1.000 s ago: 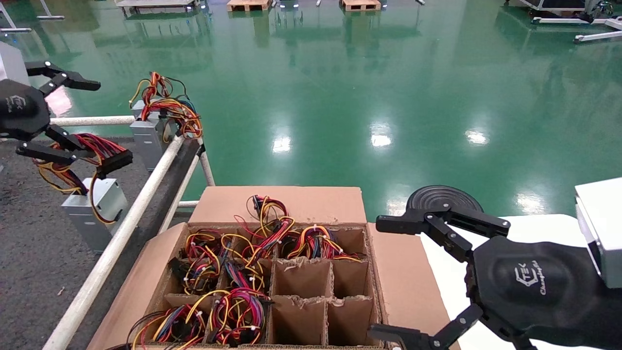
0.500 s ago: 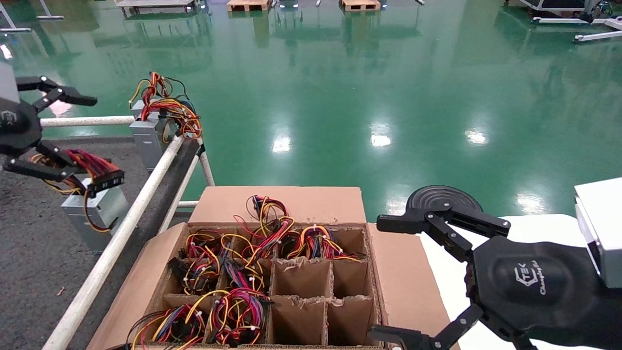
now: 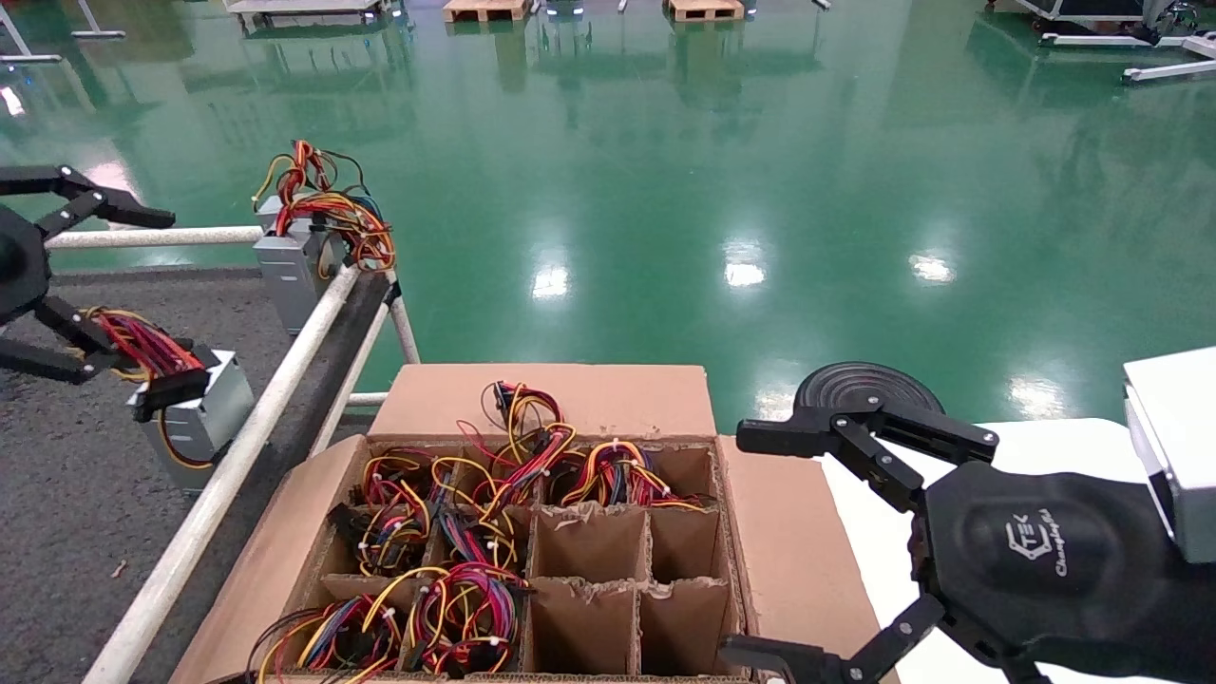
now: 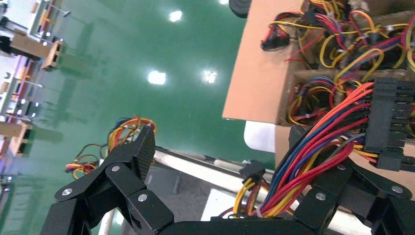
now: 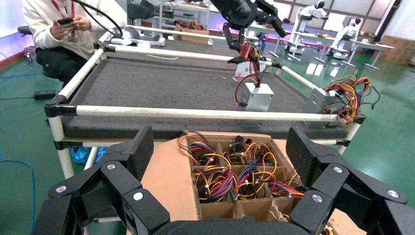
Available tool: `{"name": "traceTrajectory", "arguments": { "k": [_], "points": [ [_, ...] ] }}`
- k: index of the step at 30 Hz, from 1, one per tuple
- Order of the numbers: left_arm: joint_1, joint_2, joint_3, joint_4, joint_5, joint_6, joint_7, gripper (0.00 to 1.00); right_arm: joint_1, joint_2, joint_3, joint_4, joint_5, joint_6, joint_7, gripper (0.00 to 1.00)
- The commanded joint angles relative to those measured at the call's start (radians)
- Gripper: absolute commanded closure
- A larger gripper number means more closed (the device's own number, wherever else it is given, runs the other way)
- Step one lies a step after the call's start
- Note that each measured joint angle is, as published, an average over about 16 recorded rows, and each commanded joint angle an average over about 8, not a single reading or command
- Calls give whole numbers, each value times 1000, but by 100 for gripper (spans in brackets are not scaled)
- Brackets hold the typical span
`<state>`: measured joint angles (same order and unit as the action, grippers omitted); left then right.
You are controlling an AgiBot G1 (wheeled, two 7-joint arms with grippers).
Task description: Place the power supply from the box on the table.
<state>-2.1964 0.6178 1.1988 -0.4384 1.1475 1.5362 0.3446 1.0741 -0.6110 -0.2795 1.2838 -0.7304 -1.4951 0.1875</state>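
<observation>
The power supply (image 3: pixel 207 410), a small silver-grey box, stands on the dark grey table (image 3: pixel 57 503) beside the white rail. Its red, yellow and blue wires (image 3: pixel 133 340) rise from it and lie draped over the lower finger of my left gripper (image 3: pixel 104 290), ending in a black connector (image 3: pixel 171 389). That gripper is open, its fingers spread wide, nothing pinched between them. In the left wrist view the wire bundle (image 4: pixel 318 156) crosses one finger. My right gripper (image 3: pixel 746 546) hangs open over the right flap of the box (image 3: pixel 570 399), whose cells hold several wire bundles.
A second grey unit with tangled wires (image 3: pixel 294 252) stands at the table's far corner. White tube rails (image 3: pixel 237 465) edge the table. A black disc (image 3: pixel 869 385) and a white surface (image 3: pixel 1045 446) lie right of the box. A seated person (image 5: pixel 58 29) is beyond the table.
My left gripper has drifted left and a little lower, dragging the wires and black connector with it. The power supply stays on the table. The right arm has not moved.
</observation>
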Motion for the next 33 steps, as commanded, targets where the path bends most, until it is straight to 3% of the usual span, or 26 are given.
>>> {"name": "traceTrajectory", "arguments": {
  "k": [1, 16, 33],
  "points": [
    [-7, -8, 21, -18, -11, 4, -10, 0, 0, 0, 0, 0, 0, 0, 0, 0],
    [-74, -70, 191, -141, -82, 28, -65, 0, 0, 0, 0, 0, 0, 0, 0, 0],
    [-142, -91, 304, -223, -134, 45, -114, 0, 0, 0, 0, 0, 0, 0, 0, 0]
  ]
}}
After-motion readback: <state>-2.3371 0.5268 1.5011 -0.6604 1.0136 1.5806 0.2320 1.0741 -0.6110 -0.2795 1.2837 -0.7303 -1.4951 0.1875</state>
